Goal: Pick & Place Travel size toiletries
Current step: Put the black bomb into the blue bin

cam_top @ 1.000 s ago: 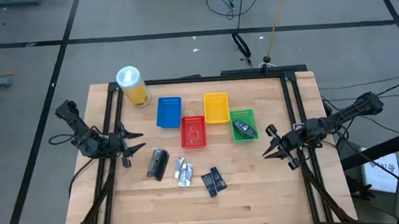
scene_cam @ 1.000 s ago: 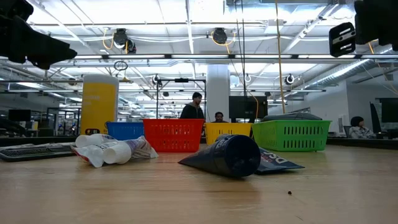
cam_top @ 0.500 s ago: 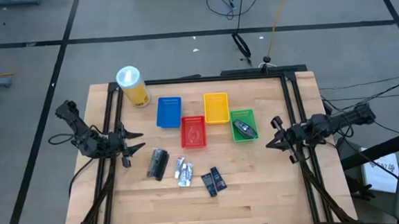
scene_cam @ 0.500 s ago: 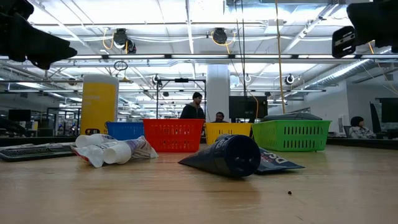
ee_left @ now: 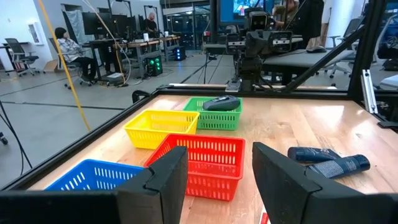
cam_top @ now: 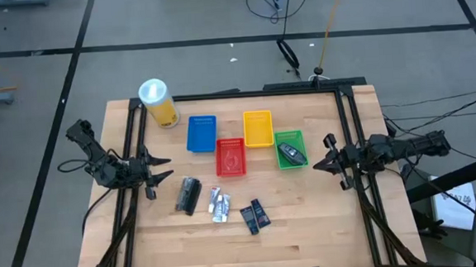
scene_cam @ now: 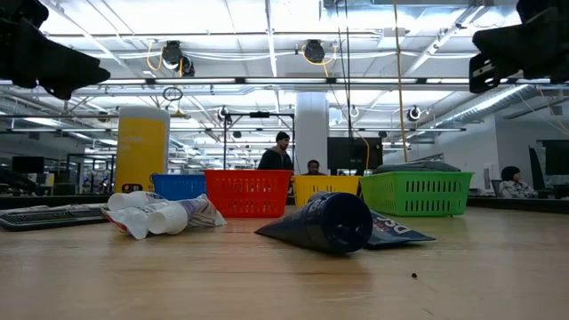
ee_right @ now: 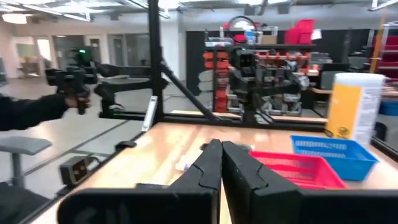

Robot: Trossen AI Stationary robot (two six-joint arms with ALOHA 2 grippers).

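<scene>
The travel size toiletries lie on the wooden table (cam_top: pixel 310 228). A dark tube (cam_top: pixel 189 194) and silvery-white mini tubes (cam_top: pixel 219 204) lie on their sides near the middle. Dark blue packets (cam_top: pixel 255 215) lie flat beside them. A dark grey rounded piece (cam_top: pixel 289 153) rests inside the green basket (cam_top: pixel 299 138). My left gripper (cam_top: pixel 159 175) hovers open at the table's left edge, left of the dark tube. My right gripper (cam_top: pixel 316 165) hovers shut at the right edge, just right of the green basket, its fingers (ee_right: pixel 211 165) together.
Blue (cam_top: pixel 201 133), red (cam_top: pixel 230 156) and yellow (cam_top: pixel 257 128) baskets stand in a cluster with the green one at the table's middle far side. A tall yellow canister (cam_top: pixel 158 102) stands at the far left corner. A black frame rail (cam_top: pixel 357 143) runs along the edges.
My right arm has swung its gripper a little toward the table's far edge, the hand levelling out. The left arm and all the things on the table have stayed where they were.
</scene>
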